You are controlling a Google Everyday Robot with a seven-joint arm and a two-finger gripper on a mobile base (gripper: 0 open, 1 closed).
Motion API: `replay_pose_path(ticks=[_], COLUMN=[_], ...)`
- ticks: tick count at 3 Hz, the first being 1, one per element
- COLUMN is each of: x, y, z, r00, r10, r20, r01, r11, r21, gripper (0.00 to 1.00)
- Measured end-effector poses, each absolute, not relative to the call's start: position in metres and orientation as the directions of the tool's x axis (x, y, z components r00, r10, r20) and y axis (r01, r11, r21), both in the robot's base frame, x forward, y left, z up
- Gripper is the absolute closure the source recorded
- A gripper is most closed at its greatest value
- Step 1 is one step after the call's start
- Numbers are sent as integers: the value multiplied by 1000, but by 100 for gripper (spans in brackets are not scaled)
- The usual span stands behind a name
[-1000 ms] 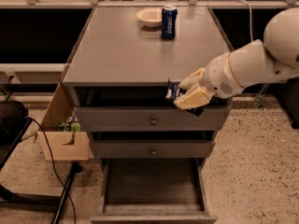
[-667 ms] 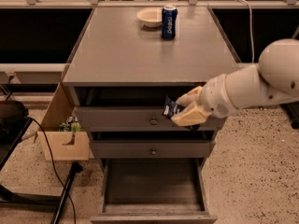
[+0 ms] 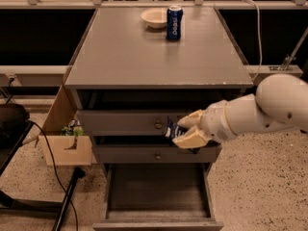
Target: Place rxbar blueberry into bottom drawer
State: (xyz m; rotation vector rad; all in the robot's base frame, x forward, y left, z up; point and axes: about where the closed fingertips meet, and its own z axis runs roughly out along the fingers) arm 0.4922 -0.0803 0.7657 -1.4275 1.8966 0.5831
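My gripper (image 3: 186, 130) is shut on the rxbar blueberry (image 3: 171, 128), a small dark navy wrapper whose end sticks out to the left of my cream fingers (image 3: 190, 138). I hold it in front of the two upper drawers, above the right part of the bottom drawer (image 3: 156, 220). The bottom drawer is pulled out and its grey tray shows nothing inside. My white arm (image 3: 260, 113) reaches in from the right.
A blue soda can (image 3: 174, 22) and a white bowl (image 3: 154, 17) stand at the back of the cabinet top (image 3: 144, 52). The two upper drawers with round knobs (image 3: 158, 125) are shut. A cardboard box (image 3: 65, 143), cables and a black stand leg lie on the floor at left.
My gripper has moved down and a little left with the bar, from the cabinet top's front edge to the level of the two upper drawer fronts.
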Motion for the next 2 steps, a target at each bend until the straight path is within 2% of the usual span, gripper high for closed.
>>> replay_pose_path(ticks=[2], x=[484], y=[-81], z=[662], r00=[-207], r10=[-607], r20=[-767], r01=[-950], r11=[313], r21=[8], gripper=[100])
